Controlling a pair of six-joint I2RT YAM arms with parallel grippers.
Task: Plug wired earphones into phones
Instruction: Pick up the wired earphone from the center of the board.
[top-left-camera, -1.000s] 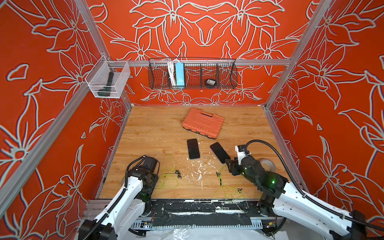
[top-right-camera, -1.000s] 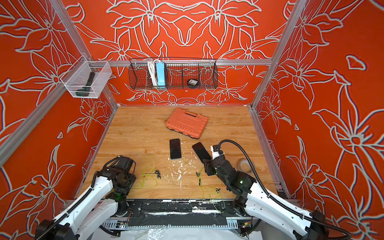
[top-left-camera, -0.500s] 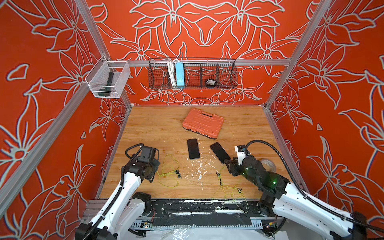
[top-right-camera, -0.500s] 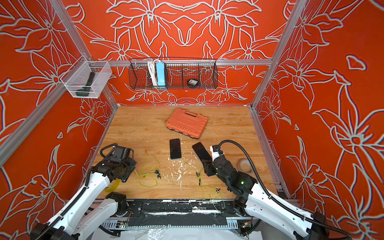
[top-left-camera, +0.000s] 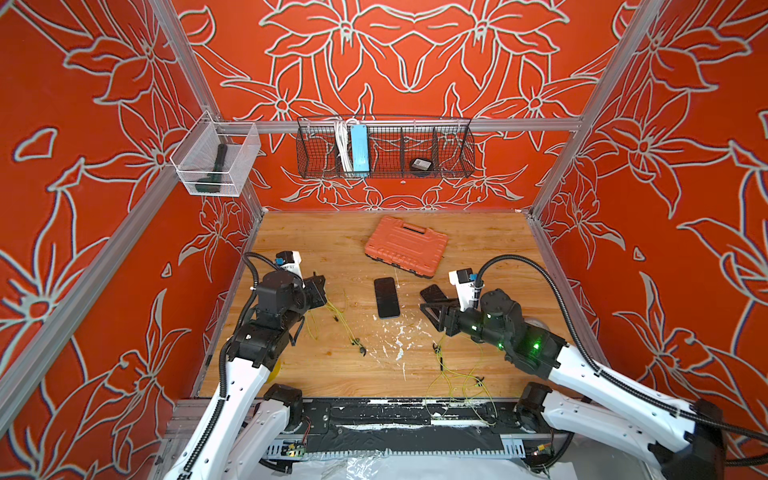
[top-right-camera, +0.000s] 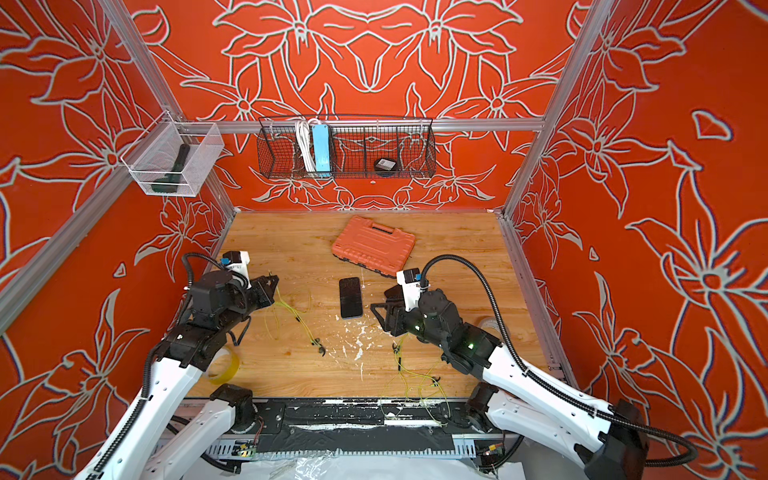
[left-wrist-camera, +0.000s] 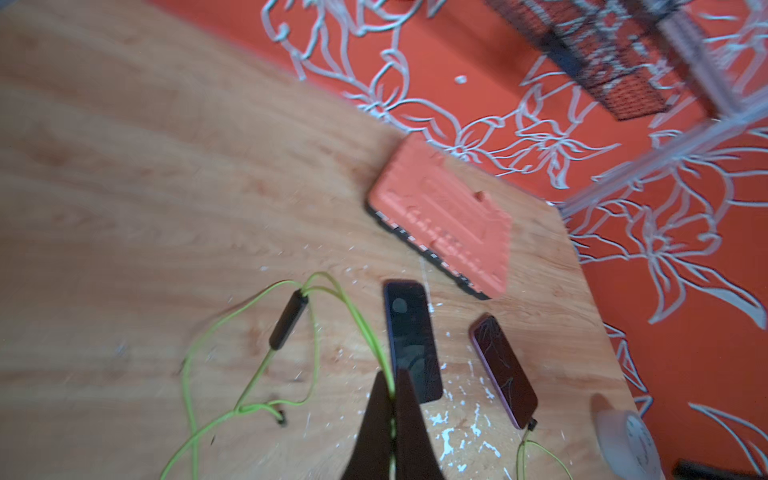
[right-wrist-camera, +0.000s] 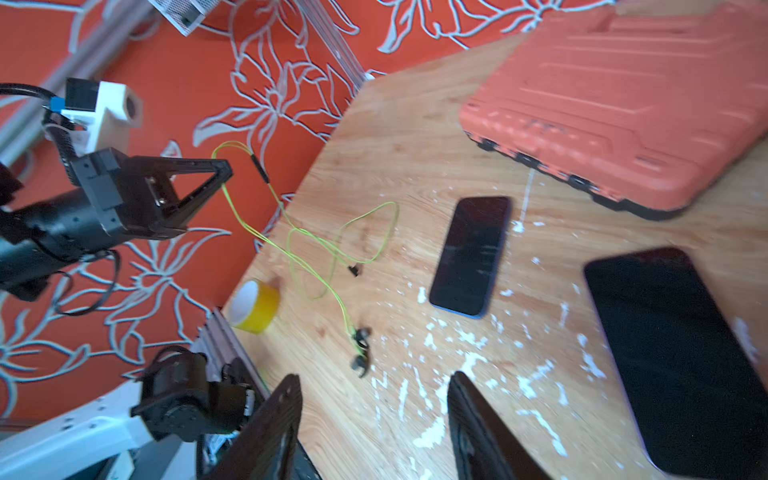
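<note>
The wired earphones (left-wrist-camera: 289, 320) nearest the left arm are partly lifted off the wooden table (top-left-camera: 316, 237). The left gripper (left-wrist-camera: 392, 399) is clenched on their thin yellow-green cable, which in the left wrist view runs straight into the seam between its two pressed-together fingers. In the right wrist view that gripper (right-wrist-camera: 226, 168) hangs above the table's left side with the cable drooping from its tip; the black inline piece (right-wrist-camera: 261, 170) is in the air just beside the tip. The rest loops over the wood and ends at the black earbuds (right-wrist-camera: 360, 349), which lie among white flecks.

The second set (top-left-camera: 437, 353) lies loose near the front edge, beside the right arm. Its black plug (left-wrist-camera: 531, 424) sits at the near end of the cracked phone (left-wrist-camera: 503, 370); whether it is seated I cannot tell.

The middle phone (top-left-camera: 386, 297) lies flat, screen up, near the table's centre, with nothing plugged into it; the cracked phone lies just beside it, partly hidden in both top views by the right arm.

The right gripper (right-wrist-camera: 374, 399) is released, its fingers spread with only bare wood between them; it hovers near the cracked phone.

An orange case (top-left-camera: 405, 245) lies behind the phones; a yellow tape roll (right-wrist-camera: 253, 307) sits at the front left edge.
</note>
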